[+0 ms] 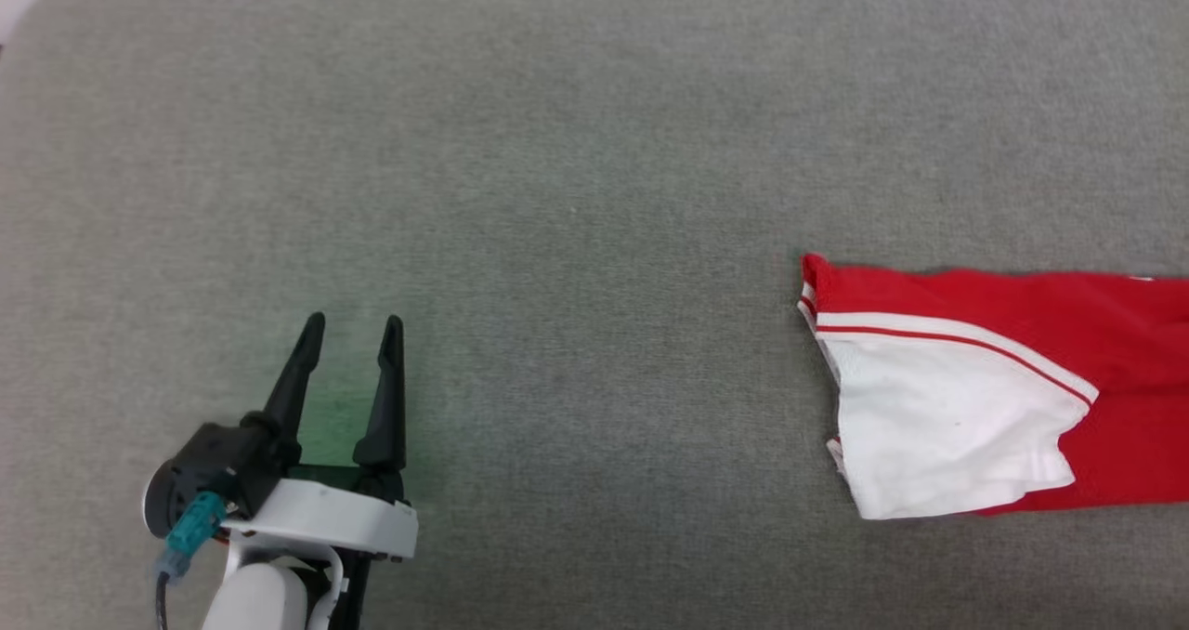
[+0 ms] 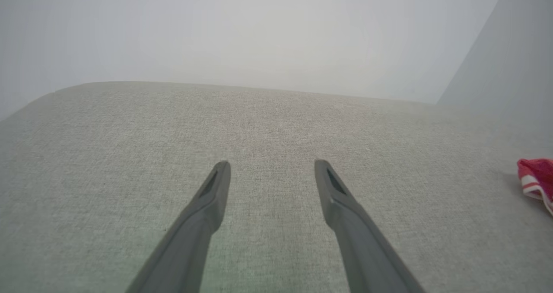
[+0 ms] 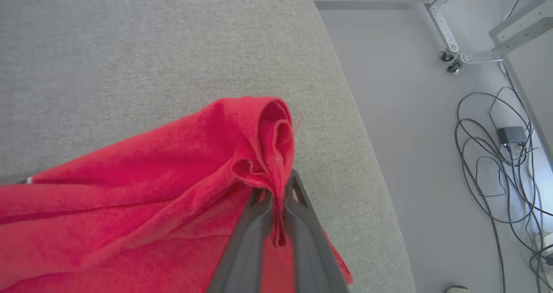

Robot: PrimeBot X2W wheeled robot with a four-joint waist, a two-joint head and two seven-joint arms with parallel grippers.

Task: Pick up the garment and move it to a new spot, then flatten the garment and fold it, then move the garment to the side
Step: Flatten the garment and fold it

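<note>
Right gripper [image 3: 277, 191] clamps the soft red-and-white jersey garment [image 3: 151, 185], cloth trailing toward nine o'clock; left gripper [image 1: 353, 325] gapes empty, farther off.

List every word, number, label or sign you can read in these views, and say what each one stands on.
No text can be read in any view.
The garment: the parts in view show red cloth, a white panel and striped trim, with no letters or numbers.
The black adapter on the floor: any label on it is too small to tell.
</note>
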